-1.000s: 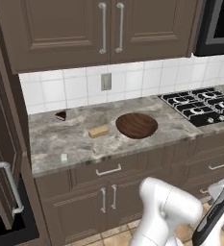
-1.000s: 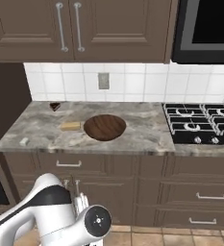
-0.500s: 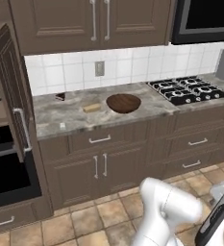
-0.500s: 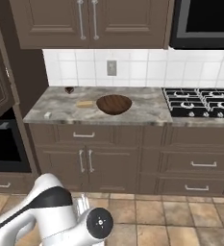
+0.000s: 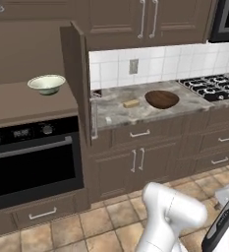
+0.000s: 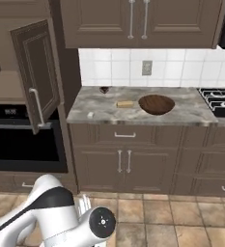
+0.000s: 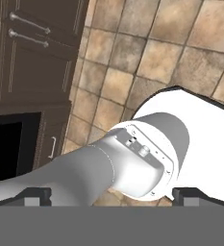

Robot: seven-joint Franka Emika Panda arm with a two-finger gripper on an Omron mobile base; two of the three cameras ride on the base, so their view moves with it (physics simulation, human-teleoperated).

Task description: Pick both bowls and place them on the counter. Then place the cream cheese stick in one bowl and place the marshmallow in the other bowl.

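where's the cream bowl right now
In the left base view the cream bowl sits on the open cabinet's shelf above the oven, left of the counter.

Grey-beige marbled surface [image 6: 99, 108]. Dark brown wood-grained bowl [image 6: 156, 104]; pale cream glossy bowl [image 5: 46, 83] on a plain brown shelf [image 5: 22, 106]. Tan-yellow cream cheese stick [image 6: 125, 104]. White marshmallow [image 6: 90, 115]. Dark brown cabinets [image 6: 133, 164], white wall tiles [image 6: 181, 72], tan floor tiles [image 7: 147, 62].

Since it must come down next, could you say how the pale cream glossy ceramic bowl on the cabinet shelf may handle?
The pale cream glossy ceramic bowl looks glazed, so probably slippery and breakable. Its narrow foot suggests it might tip if nudged.
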